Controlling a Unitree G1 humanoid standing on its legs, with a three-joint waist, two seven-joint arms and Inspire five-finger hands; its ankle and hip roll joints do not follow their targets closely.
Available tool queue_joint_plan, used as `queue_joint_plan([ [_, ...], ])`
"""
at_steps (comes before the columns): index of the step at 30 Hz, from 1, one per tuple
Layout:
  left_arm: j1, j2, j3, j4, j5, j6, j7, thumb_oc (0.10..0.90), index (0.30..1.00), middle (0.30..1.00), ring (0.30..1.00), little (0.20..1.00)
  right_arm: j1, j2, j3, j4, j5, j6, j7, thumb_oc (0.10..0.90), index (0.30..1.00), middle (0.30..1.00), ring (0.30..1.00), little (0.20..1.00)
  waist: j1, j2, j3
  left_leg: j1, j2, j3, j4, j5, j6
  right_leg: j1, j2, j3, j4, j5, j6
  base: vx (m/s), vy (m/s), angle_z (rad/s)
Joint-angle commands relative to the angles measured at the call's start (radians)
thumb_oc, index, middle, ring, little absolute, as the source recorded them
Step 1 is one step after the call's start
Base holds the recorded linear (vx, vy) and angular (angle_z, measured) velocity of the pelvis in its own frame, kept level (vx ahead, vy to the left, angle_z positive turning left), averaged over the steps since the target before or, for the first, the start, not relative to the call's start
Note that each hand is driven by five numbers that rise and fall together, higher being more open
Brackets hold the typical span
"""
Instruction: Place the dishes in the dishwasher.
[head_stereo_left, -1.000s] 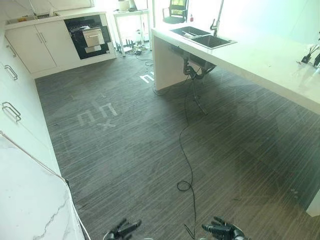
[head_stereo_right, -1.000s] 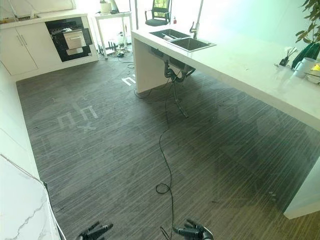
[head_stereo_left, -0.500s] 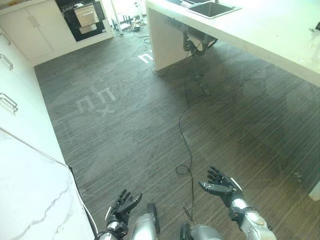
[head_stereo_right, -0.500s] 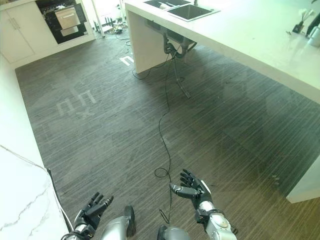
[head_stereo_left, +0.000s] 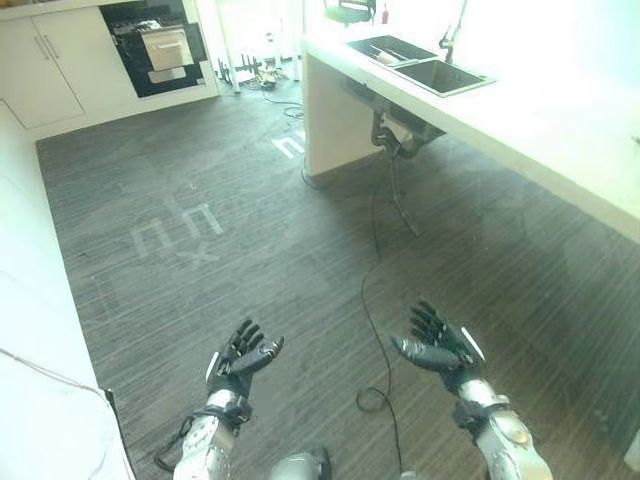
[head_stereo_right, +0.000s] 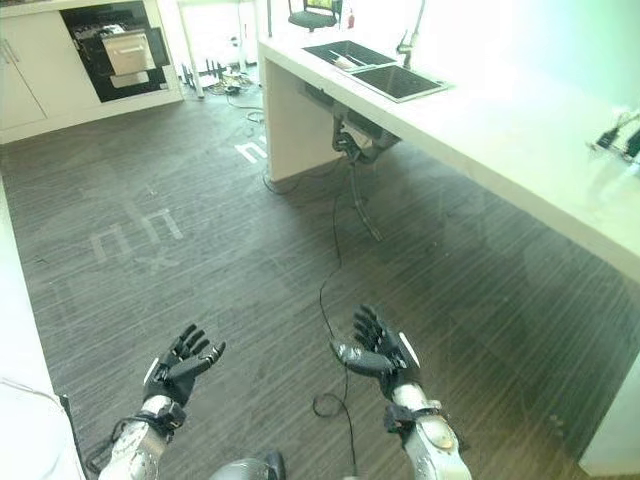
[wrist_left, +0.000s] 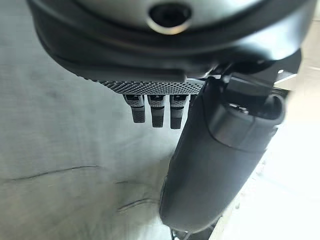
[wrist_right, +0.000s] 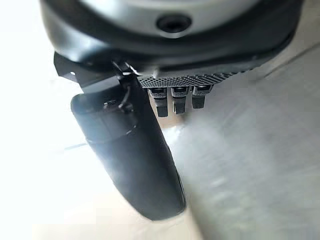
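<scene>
Left eye view: the left hand (head_stereo_left: 240, 362) and the right hand (head_stereo_left: 438, 348) hover over the dark floor (head_stereo_left: 250, 240), fingers spread, holding nothing. Well ahead on the right, the sink (head_stereo_left: 420, 68) is set in the white worktop (head_stereo_left: 540, 120); something pale lies in it, perhaps dishes, too small to tell. Far off by the cabinets (head_stereo_left: 45, 75) stands the open dishwasher (head_stereo_left: 160, 55), with bare floor between it and both hands.
</scene>
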Motion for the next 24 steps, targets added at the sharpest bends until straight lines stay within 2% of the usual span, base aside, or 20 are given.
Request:
queue_joint_plan([
  [1,0.0,0.052,0.021,-0.101,0.025,-0.035,-0.013,0.8,0.9,0.9,0.9,0.9,0.017,-0.064,-0.072,-0.054,0.028,-0.1,0.021,0.8,0.9,0.9,0.9,0.9,0.008,-0.03,-0.013,-0.017,0.042,-0.131,0.012,-0.053,-0.109,0.215,0.09,-0.084,-0.581,0.079,0.002,0.26,-0.093,0.13],
  [2,0.008,0.051,0.025,-0.106,0.029,-0.038,-0.021,0.8,0.9,0.9,0.9,0.9,0.026,-0.068,-0.08,-0.054,0.033,-0.106,0.032,0.8,0.9,0.9,0.9,0.9,0.003,-0.035,-0.006,-0.003,0.04,-0.133,0.012,-0.06,-0.11,0.215,0.086,-0.091,-0.636,0.09,-0.001,0.25,-0.109,0.27],
  [4,0.024,0.047,0.03,-0.115,0.035,-0.043,-0.033,0.8,0.9,0.9,0.9,0.9,0.042,-0.075,-0.093,-0.055,0.051,-0.109,0.057,0.8,0.9,0.9,0.9,0.9,-0.002,-0.055,0.003,0.015,0.027,-0.124,0.012,-0.075,-0.11,0.166,0.052,-0.08,-0.636,0.076,0.003,0.2,-0.103,0.79],
  [6,0.048,0.046,0.033,-0.13,0.042,-0.056,-0.049,0.8,0.9,0.9,0.9,0.9,0.067,-0.08,-0.107,-0.051,0.074,-0.13,0.094,0.8,0.9,0.9,0.9,0.9,-0.022,-0.079,0.01,0.05,0.004,-0.121,0.012,-0.113,-0.104,0.031,-0.009,-0.027,-0.636,0.111,0.037,0.29,-0.172,0.03],
  [9,0.051,0.054,0.031,-0.146,0.051,-0.073,-0.055,0.8,0.9,0.9,0.9,0.9,0.064,-0.084,-0.116,-0.06,0.089,-0.136,0.114,0.8,0.9,0.9,0.9,0.9,-0.039,-0.082,0.019,0.091,-0.012,-0.148,0.012,-0.155,-0.09,-0.065,-0.03,0.026,-0.636,0.151,0.051,0.31,-0.194,0.05],
  [10,0.05,0.061,0.035,-0.15,0.046,-0.075,-0.062,0.8,0.9,0.9,0.9,0.9,0.053,-0.085,-0.112,-0.059,0.09,-0.14,0.108,0.8,0.9,0.9,0.9,0.9,-0.033,-0.087,0.019,0.094,-0.018,-0.151,0.012,-0.164,-0.085,-0.04,-0.021,0.029,-0.636,0.116,0.047,0.31,-0.226,0.16],
  [13,0.051,0.06,0.044,-0.179,0.01,-0.071,-0.035,0.8,0.9,0.9,0.9,0.9,0.024,-0.088,-0.09,-0.083,0.098,-0.134,0.088,0.8,0.9,0.9,0.9,0.9,-0.016,-0.094,-0.002,0.113,-0.022,-0.149,0.012,-0.176,-0.087,-0.002,-0.021,0.011,-0.636,0.111,0.043,0.31,-0.247,-0.23],
  [17,0.053,0.051,0.061,-0.21,-0.011,-0.071,-0.024,0.8,0.9,0.9,0.9,0.9,-0.004,-0.095,-0.087,-0.105,0.101,-0.124,0.07,0.8,0.9,0.9,0.9,0.9,-0.014,-0.09,-0.03,0.159,0.0,-0.124,0.012,-0.184,-0.104,0.035,-0.002,-0.007,-0.636,0.071,0.007,0.31,-0.205,0.14],
  [18,0.053,0.049,0.061,-0.227,-0.01,-0.079,-0.022,0.8,0.9,0.9,0.9,0.9,-0.01,-0.101,-0.09,-0.117,0.108,-0.123,0.077,0.8,0.9,0.9,0.9,0.9,-0.016,-0.088,-0.039,0.188,0.012,-0.111,0.012,-0.174,-0.122,0.049,0.006,-0.015,-0.636,0.055,-0.011,0.35,-0.201,-0.12],
  [19,0.054,0.046,0.057,-0.232,-0.011,-0.093,-0.02,0.8,0.9,0.9,0.9,0.9,-0.01,-0.105,-0.094,-0.127,0.128,-0.113,0.09,0.8,0.9,0.9,0.9,0.9,-0.016,-0.084,-0.043,0.208,0.023,-0.099,0.012,-0.127,-0.138,0.06,0.011,-0.02,-0.636,0.042,-0.023,0.4,-0.23,-0.08],
  [21,0.055,0.042,0.052,-0.253,-0.023,-0.112,-0.01,0.8,0.9,0.9,0.9,0.9,-0.006,-0.107,-0.102,-0.141,0.158,-0.103,0.12,0.8,0.9,0.9,0.9,0.9,-0.011,-0.092,-0.045,0.253,0.036,-0.08,0.012,0.037,-0.179,0.093,0.017,-0.015,-0.636,0.011,-0.049,0.34,-0.231,-0.35],
  [22,0.055,0.037,0.046,-0.284,-0.045,-0.121,-0.012,0.8,0.9,0.9,0.9,0.9,-0.006,-0.116,-0.105,-0.151,0.125,-0.119,0.135,0.8,0.9,0.9,0.9,0.9,0.001,-0.106,-0.034,0.183,0.044,-0.074,0.194,0.126,-0.203,0.13,0.01,-0.015,-0.636,-0.013,-0.075,0.35,-0.285,-0.39],
  [23,0.066,0.029,0.04,-0.323,-0.045,-0.134,-0.024,0.8,0.9,0.9,0.9,0.9,-0.001,-0.131,-0.111,-0.174,0.132,-0.129,0.148,0.8,0.9,0.9,0.9,0.9,0.01,-0.104,-0.016,0.063,0.055,-0.088,0.395,0.147,-0.202,0.174,0.021,-0.019,-0.636,-0.034,-0.101,0.3,-0.266,-0.14],
  [24,0.066,0.029,0.035,-0.331,-0.036,-0.143,-0.034,0.8,0.9,0.9,0.9,0.9,0.0,-0.134,-0.115,-0.181,0.135,-0.138,0.148,0.8,0.9,0.9,0.9,0.9,0.011,-0.113,-0.013,0.01,0.065,-0.075,0.409,0.144,-0.187,0.185,0.019,-0.013,-0.636,-0.04,-0.106,0.26,-0.167,-0.26],
])
